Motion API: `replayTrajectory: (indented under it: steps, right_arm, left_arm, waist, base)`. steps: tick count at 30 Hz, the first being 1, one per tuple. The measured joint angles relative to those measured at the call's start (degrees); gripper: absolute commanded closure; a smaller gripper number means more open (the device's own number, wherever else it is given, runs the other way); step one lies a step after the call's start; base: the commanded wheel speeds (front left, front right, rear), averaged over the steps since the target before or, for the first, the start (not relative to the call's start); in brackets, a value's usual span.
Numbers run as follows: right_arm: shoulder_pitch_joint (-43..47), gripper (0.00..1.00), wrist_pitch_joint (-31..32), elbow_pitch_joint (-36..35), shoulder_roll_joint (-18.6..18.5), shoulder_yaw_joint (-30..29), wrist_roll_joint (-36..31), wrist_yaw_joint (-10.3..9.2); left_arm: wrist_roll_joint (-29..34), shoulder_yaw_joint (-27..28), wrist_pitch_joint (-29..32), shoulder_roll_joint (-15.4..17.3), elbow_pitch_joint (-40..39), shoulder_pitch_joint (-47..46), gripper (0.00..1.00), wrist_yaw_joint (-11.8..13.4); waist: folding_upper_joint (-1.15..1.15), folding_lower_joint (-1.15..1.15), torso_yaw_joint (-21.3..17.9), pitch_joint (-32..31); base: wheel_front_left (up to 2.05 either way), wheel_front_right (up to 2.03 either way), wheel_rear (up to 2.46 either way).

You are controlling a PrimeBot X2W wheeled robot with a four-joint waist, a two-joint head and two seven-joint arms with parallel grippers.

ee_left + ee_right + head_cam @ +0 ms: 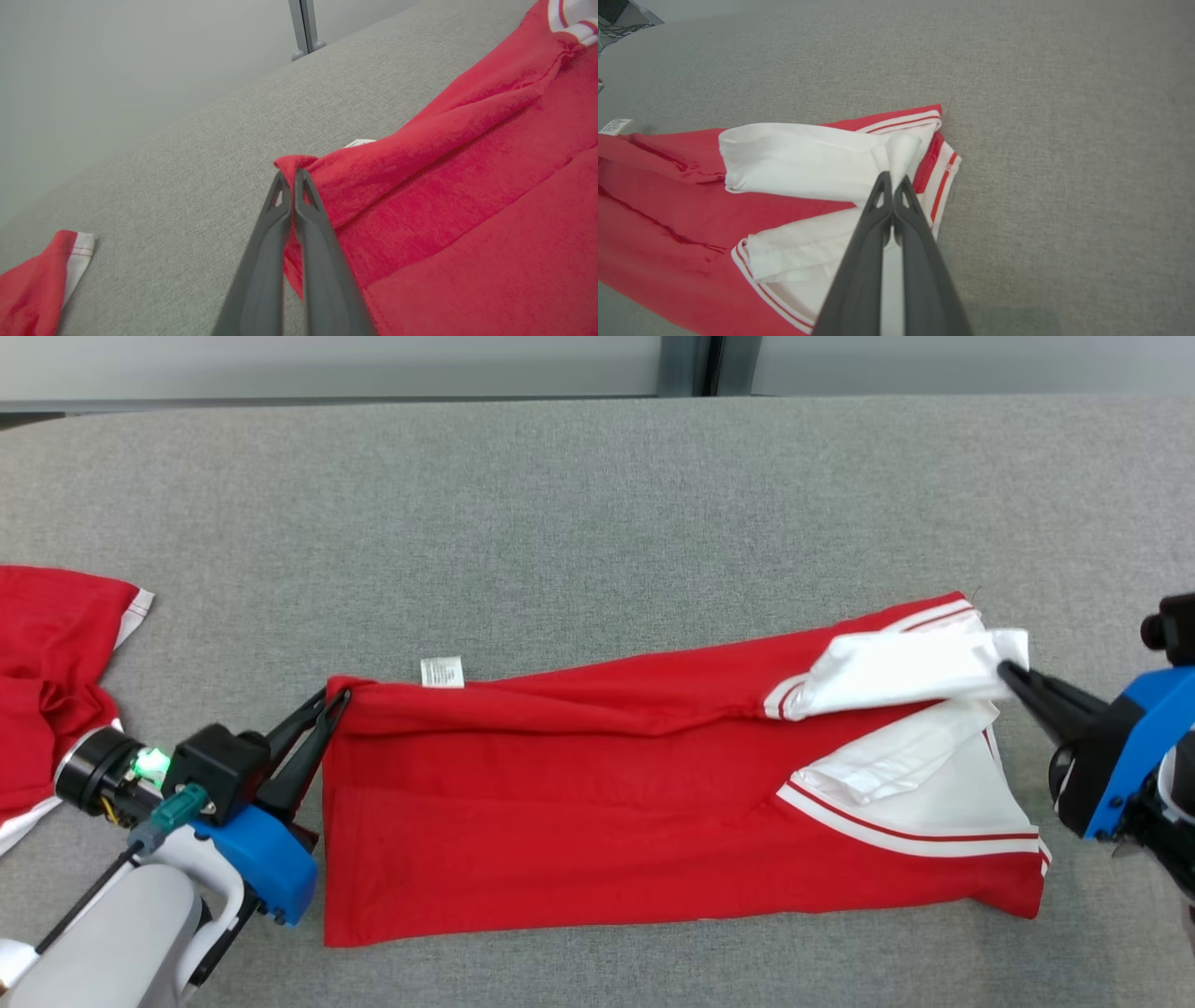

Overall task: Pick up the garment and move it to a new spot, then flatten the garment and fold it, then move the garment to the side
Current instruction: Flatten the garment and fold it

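The garment [597, 803], a red shirt with white sleeves and striped trim, lies lengthwise across the grey table [597, 504], folded along its length. My left gripper [338, 698] is shut on its far left corner; in the left wrist view the red cloth [467, 210] bunches around the closed gripper tips [292, 173]. At the right end, my right gripper [1008, 670] is shut on a fold of the white sleeve [896, 672]. In the right wrist view the gripper tips [893, 176] pinch the white cloth [798, 158], which is drawn over the red body [668, 196].
A second red garment [47, 681] with white trim lies bunched at the table's left edge, its sleeve [32, 284] near my left arm. A white label [442, 672] sticks out of the shirt's far edge. A grey post [306, 28] stands beyond the table's far edge.
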Motion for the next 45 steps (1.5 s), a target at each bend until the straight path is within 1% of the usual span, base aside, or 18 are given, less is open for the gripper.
replayTrajectory:
  steps: [4, 5, 6, 7, 8, 9, 10, 14, 17, 19, 21, 24, 26, 30, 34, 38, 41, 45]
  right_arm:
    - [3.27, 1.00, 0.89, -1.77, 1.10, -1.29, -0.45, -0.01]
    - [4.04, 1.00, 0.99, -2.21, 1.16, -1.62, -0.56, -0.01]
    - [4.81, 1.00, 1.07, -2.66, 1.32, -2.04, -0.67, 0.00]
    - [5.59, 0.90, 1.45, -3.08, 1.56, -2.27, -0.87, -0.01]
    - [6.57, 0.78, 1.85, -3.41, 1.79, -2.45, -0.96, 0.00]
    - [7.71, 0.34, 2.69, -3.61, 2.15, -2.72, -0.99, 0.00]
    - [8.93, 0.00, 3.36, -3.92, 2.44, -3.10, -1.01, 0.00]
    - [13.15, 0.00, 5.09, -6.05, 3.39, -5.10, -2.20, -0.01]
    - [15.77, 0.00, 4.93, -8.39, 3.61, -5.76, -4.37, 0.00]
    - [17.25, 0.00, 4.39, -9.55, 4.55, -6.43, -4.57, -0.01]
    - [17.59, 0.00, 3.61, -10.12, 5.55, -7.86, -5.47, -0.01]
    - [17.86, 0.00, 3.98, -9.80, 7.76, -9.60, -7.03, -0.01]
    - [17.51, 0.00, 2.38, -9.76, 9.02, -10.92, -8.48, 0.00]
    - [15.27, 0.00, -1.07, -7.57, 11.37, -12.61, -11.85, -0.01]
    - [12.13, 0.00, -5.59, -3.56, 13.27, -12.33, -15.03, -0.01]
    - [9.26, 0.00, -8.93, 3.09, 14.50, -11.81, -16.96, 0.00]
    - [7.78, 0.00, -9.65, 9.49, 15.14, -12.40, -18.80, -0.01]
    - [5.03, 0.00, -10.14, 16.22, 14.93, -12.36, -21.16, -0.01]
  left_arm:
    - [1.44, -1.18, -1.24, 0.20, 2.82, 0.60, 1.00, 0.09]
    - [1.91, -1.40, -1.45, 0.13, 3.30, 0.80, 0.77, 0.31]
    - [2.00, -1.63, -1.78, -0.14, 3.74, 1.01, 0.48, 0.58]
    - [2.07, -1.96, -1.89, -0.51, 4.19, 1.30, 0.00, 0.76]
    - [2.13, -2.18, -2.07, -0.97, 4.67, 1.58, 0.00, 1.07]
    - [1.99, -2.18, -2.34, -1.49, 5.13, 1.87, 0.00, 1.42]
    - [1.92, -2.16, -2.55, -1.77, 5.60, 2.17, 0.00, 1.64]
    - [-0.42, -0.36, -3.91, -3.74, 7.02, 3.87, 0.00, 3.37]
    - [-3.83, 3.33, -4.92, -5.81, 7.21, 5.30, 0.00, 5.38]
    - [-5.90, 5.98, -5.35, -7.25, 6.64, 6.21, 0.00, 6.27]
    - [-7.31, 8.35, -5.44, -8.90, 5.50, 6.91, 0.00, 6.98]
    - [-9.05, 12.60, -5.57, -11.63, 2.89, 8.50, 0.00, 8.94]
    - [-9.38, 15.73, -5.58, -13.11, 1.30, 9.10, 0.00, 9.79]
    - [-8.53, 18.70, -5.58, -15.29, 0.33, 10.87, 0.00, 9.94]
    - [-7.04, 19.53, -5.58, -16.03, 0.55, 11.37, 0.00, 9.21]
    - [-6.32, 19.69, -5.58, -16.49, 1.23, 12.08, 0.00, 8.55]
    - [-6.01, 19.57, -5.58, -16.75, 1.76, 12.08, 0.00, 7.93]
    - [-5.61, 19.45, -5.58, -16.90, 2.56, 12.00, 0.00, 7.25]
  waist:
    - [0.00, 0.00, 0.07, -1.11]
    - [0.00, 0.00, 0.13, -1.40]
    - [0.00, 0.00, 0.21, -1.70]
    - [0.00, 0.00, 0.29, -1.98]
    - [0.00, 0.00, 0.40, -2.27]
    - [0.00, 0.01, 0.48, -2.57]
    - [0.00, 0.00, 0.57, -2.88]
    - [0.00, 0.00, 1.01, -4.20]
    - [0.00, 0.00, 1.43, -5.21]
    - [0.00, 0.00, 1.64, -5.83]
    - [0.00, 0.01, 1.89, -6.48]
    - [0.00, 0.00, 2.30, -7.58]
    - [0.00, 0.00, 2.67, -8.25]
    - [0.00, 0.01, 3.06, -9.19]
    - [0.00, 0.00, 3.17, -9.60]
    - [0.00, 0.01, 3.33, -9.61]
    - [0.00, 0.01, 3.68, -9.41]
    - [0.00, 0.01, 4.19, -8.87]
  base:
    - [0.00, 0.00, 0.00]
    - [0.00, 0.00, 0.00]
    - [0.00, 0.00, 0.00]
    - [0.00, 0.00, 0.00]
    - [0.00, 0.00, 0.00]
    - [0.00, 0.00, 0.00]
    - [0.00, 0.00, 0.00]
    - [0.00, 0.00, 0.00]
    - [0.00, 0.00, 0.00]
    - [0.00, 0.00, 0.00]
    - [0.00, 0.00, 0.00]
    - [0.00, 0.00, 0.00]
    - [0.00, 0.00, 0.00]
    - [0.00, 0.00, 0.00]
    - [0.00, 0.00, 0.00]
    - [0.00, 0.00, 0.00]
    - [0.00, 0.00, 0.00]
    - [0.00, 0.00, 0.00]
